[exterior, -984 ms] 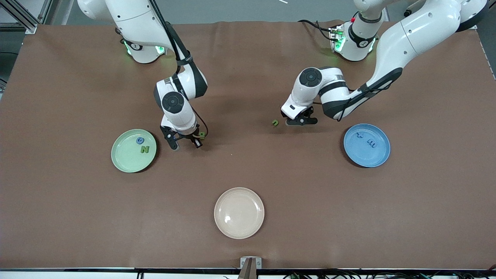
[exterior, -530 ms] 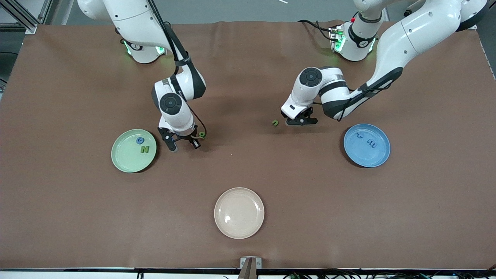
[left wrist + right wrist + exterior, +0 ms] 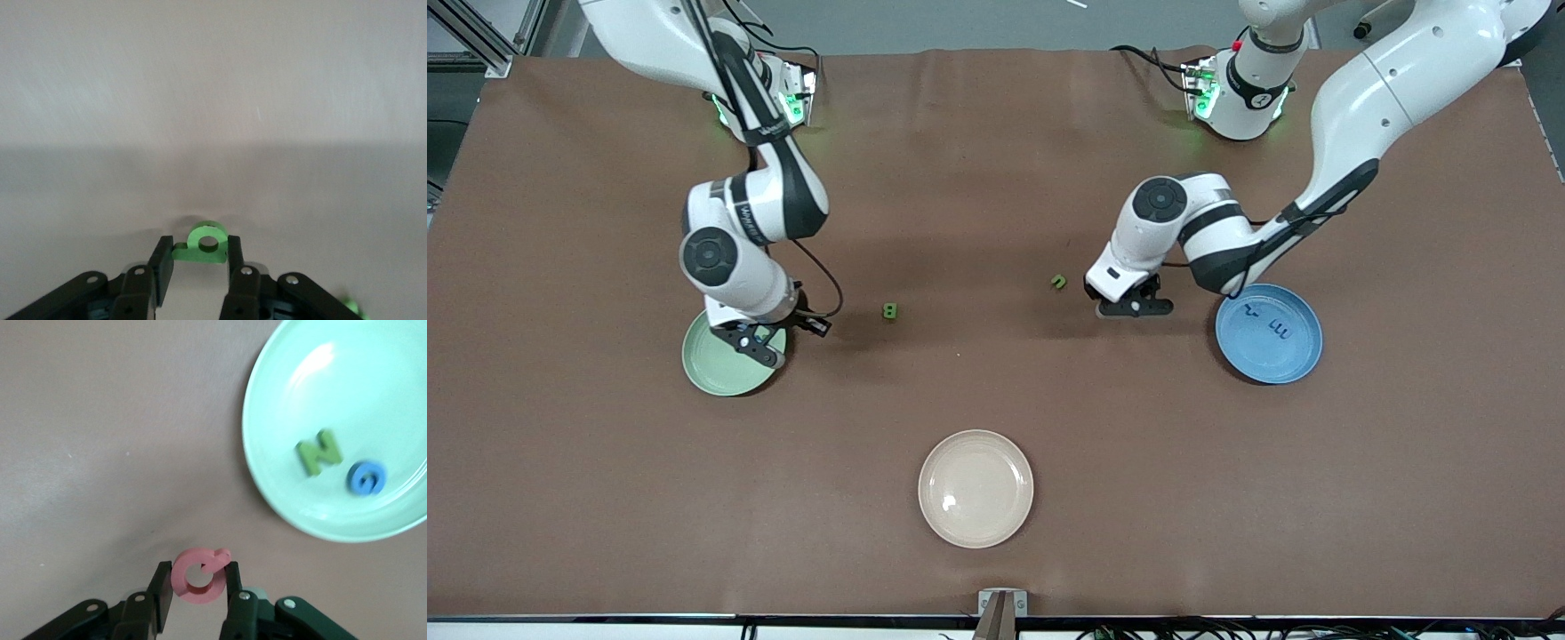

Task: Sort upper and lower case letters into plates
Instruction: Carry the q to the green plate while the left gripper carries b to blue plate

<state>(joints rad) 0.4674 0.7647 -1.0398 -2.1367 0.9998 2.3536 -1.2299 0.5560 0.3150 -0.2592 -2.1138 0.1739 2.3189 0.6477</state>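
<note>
Right gripper [image 3: 768,343] hangs over the edge of the pale green plate [image 3: 710,372], at the right arm's end of the table, its fingers pinched onto a red Q [image 3: 198,575], seen in the right wrist view. That view also shows a green N [image 3: 319,452] and a blue G [image 3: 366,479] lying side by side inside the green plate. Toward the middle of the brown table [image 3: 996,418], a green B [image 3: 889,310] lies flat on the cloth, clear of both arms. A cream-beige plate [image 3: 975,488] sits nearest the front camera, well apart from the letters. Farther along, a small green n [image 3: 1058,282] rests on the cloth just beside the left gripper [image 3: 1136,308]. The left gripper's fingers are closed onto a small green b [image 3: 202,245], gripped by its edges in the left wrist view. At the left arm's end, the blue plate [image 3: 1294,360] holds a blue x [image 3: 1253,311] and a blue m [image 3: 1280,331], lying apart from each other.
</note>
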